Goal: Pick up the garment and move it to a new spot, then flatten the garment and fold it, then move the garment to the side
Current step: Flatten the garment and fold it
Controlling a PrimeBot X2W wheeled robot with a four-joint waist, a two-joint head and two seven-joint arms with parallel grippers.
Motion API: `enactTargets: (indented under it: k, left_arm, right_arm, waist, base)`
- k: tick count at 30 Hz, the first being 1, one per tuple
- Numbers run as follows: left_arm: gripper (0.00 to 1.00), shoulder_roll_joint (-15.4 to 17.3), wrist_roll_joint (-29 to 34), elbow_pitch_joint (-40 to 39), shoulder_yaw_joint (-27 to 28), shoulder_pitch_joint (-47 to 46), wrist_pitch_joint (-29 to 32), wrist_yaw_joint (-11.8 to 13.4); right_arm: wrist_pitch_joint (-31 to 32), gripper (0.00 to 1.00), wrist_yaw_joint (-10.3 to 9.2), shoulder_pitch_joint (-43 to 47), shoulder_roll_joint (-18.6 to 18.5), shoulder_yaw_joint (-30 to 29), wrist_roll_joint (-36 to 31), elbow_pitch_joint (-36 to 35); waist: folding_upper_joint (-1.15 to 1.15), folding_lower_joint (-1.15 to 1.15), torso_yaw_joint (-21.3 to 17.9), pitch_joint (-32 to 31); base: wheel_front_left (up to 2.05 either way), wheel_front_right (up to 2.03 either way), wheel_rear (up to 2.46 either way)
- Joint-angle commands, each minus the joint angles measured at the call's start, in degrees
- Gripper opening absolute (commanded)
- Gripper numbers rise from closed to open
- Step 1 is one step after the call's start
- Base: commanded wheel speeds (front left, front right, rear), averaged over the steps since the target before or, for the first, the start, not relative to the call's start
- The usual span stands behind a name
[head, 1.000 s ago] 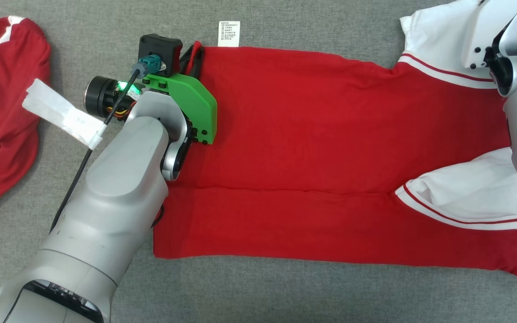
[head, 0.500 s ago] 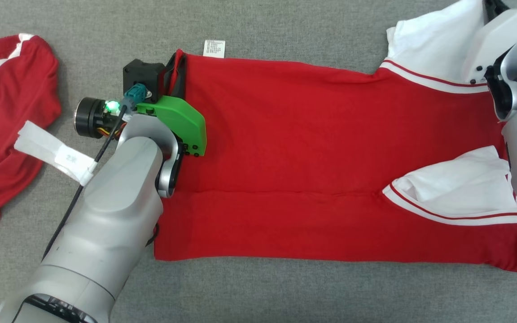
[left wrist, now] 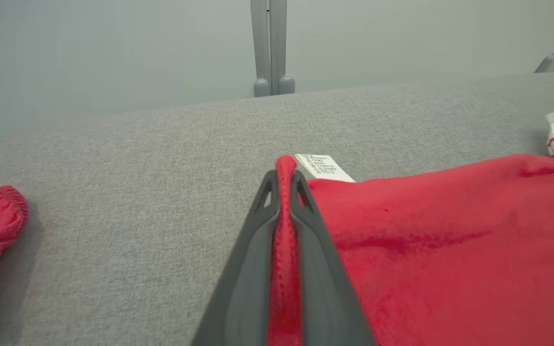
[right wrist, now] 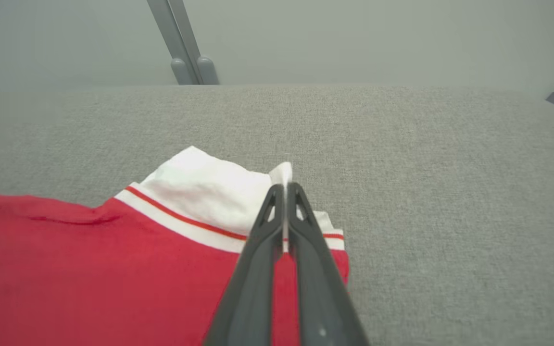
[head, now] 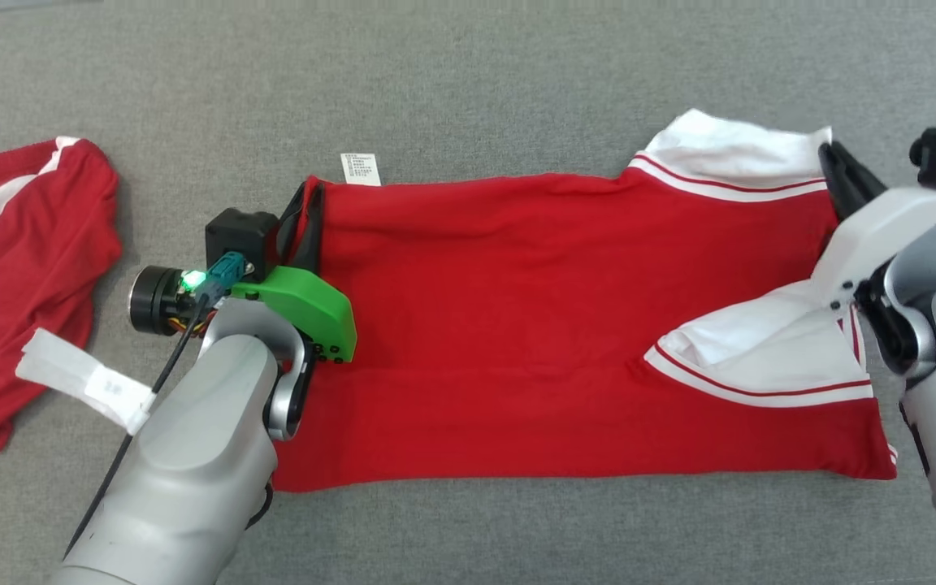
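A red garment with white sleeves lies spread lengthwise on the grey table. My left gripper is shut on its far left corner, beside the white care label; the red hem shows pinched between the dark fingers in the left wrist view. My right gripper is shut on the far right corner at the white sleeve; in the right wrist view white cloth pokes out past the fingertips. A second white sleeve lies folded over the red body.
Another red and white garment lies bunched at the table's left edge. A white tape tag hangs from my left arm's cable. Grey metal posts stand beyond the table's far edge.
The head camera has tilted, so the whole scene sits lower in the picture. Both grippers stay shut on the far corners, and the far edge has drawn nearer to the front edge.
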Motion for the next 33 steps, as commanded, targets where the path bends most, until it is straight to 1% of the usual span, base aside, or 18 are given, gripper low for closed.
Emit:
enactTargets:
  k: [1,3,8,13,18,25,26,27,28,29,30,31,33]
  left_arm:
    - [0.00,0.71,1.20,-1.41,0.81,1.52,-0.19,-0.16]
    - [0.00,1.49,1.72,-2.86,1.80,3.62,-0.19,-0.11]
    - [0.00,2.67,3.62,-5.98,4.60,8.35,-0.21,-1.00]
    - [0.00,3.23,5.30,-7.41,6.82,12.47,-0.21,-2.14]
    - [0.00,3.05,7.63,-8.50,8.54,15.48,-0.22,-3.19]
    - [0.00,2.51,10.11,-9.34,11.67,18.97,-0.22,-4.69]
    - [0.08,2.34,10.34,-9.10,11.99,19.30,-0.22,-4.88]
    - [0.38,2.14,10.56,-8.82,12.33,19.63,-0.22,-5.35]
    - [0.73,1.98,10.65,-8.51,12.59,19.95,-0.21,-5.67]
    - [1.00,1.67,10.81,-8.12,12.93,20.32,-0.20,-6.02]
    - [1.00,1.45,11.01,-7.93,13.28,20.55,-0.16,-6.27]
    - [1.00,1.15,11.09,-7.72,13.84,20.85,-0.15,-6.46]
    - [1.00,0.64,10.92,-7.60,15.21,21.65,-0.16,-6.64]
  right_arm:
    - [1.11,0.00,-0.06,2.91,-0.59,-0.40,1.24,-2.58]
    - [3.24,0.00,-0.06,6.92,-1.12,-0.84,2.34,-6.59]
    - [7.97,0.00,-0.06,15.15,-1.19,-2.84,4.03,-15.95]
    - [13.18,0.00,-0.06,21.19,-0.56,-4.08,3.98,-22.29]
    - [17.44,0.00,-0.06,25.32,0.53,-4.91,3.86,-25.77]
    - [23.13,0.00,-0.04,30.03,3.02,-6.65,4.18,-29.47]
    - [23.94,0.00,-0.05,30.55,3.35,-6.93,4.13,-29.84]
    - [25.44,0.00,-0.05,31.48,3.83,-7.22,4.30,-29.84]
    - [26.65,0.00,-0.05,32.17,4.30,-7.47,4.39,-29.78]
    - [27.56,0.00,-0.05,32.56,4.66,-7.58,4.33,-30.14]
    - [27.79,0.00,-0.05,32.61,5.11,-7.84,4.22,-30.51]
    - [28.45,1.00,-0.04,33.14,5.65,-7.98,3.95,-30.56]
    - [29.60,1.00,-0.04,34.35,6.58,-7.93,3.85,-30.57]
  waist:
    - [0.00,0.00,-1.91,-2.86]
    - [0.00,0.00,-2.39,-3.79]
    - [0.00,0.00,-3.46,-5.58]
    - [0.00,0.00,-3.82,-6.75]
    - [0.00,0.00,-3.91,-7.34]
    - [0.00,0.00,-3.74,-7.79]
    - [0.00,0.00,-3.72,-7.81]
    - [0.00,0.00,-3.72,-7.84]
    - [0.00,0.00,-3.73,-7.89]
    - [0.00,0.00,-3.71,-7.96]
    - [0.00,0.00,-3.69,-8.02]
    - [0.00,0.00,-3.66,-8.09]
    - [0.00,0.00,-3.59,-8.30]
  base:
    - [0.00,0.00,0.00]
    - [0.00,0.00,0.00]
    - [0.00,0.00,0.00]
    - [0.00,0.00,0.00]
    - [0.00,0.00,0.00]
    - [0.00,0.00,0.00]
    - [0.00,0.00,0.00]
    - [0.00,0.00,0.00]
    - [0.00,0.00,0.00]
    - [0.00,0.00,0.00]
    - [0.00,0.00,0.00]
    - [0.00,0.00,0.00]
    - [0.00,0.00,0.00]
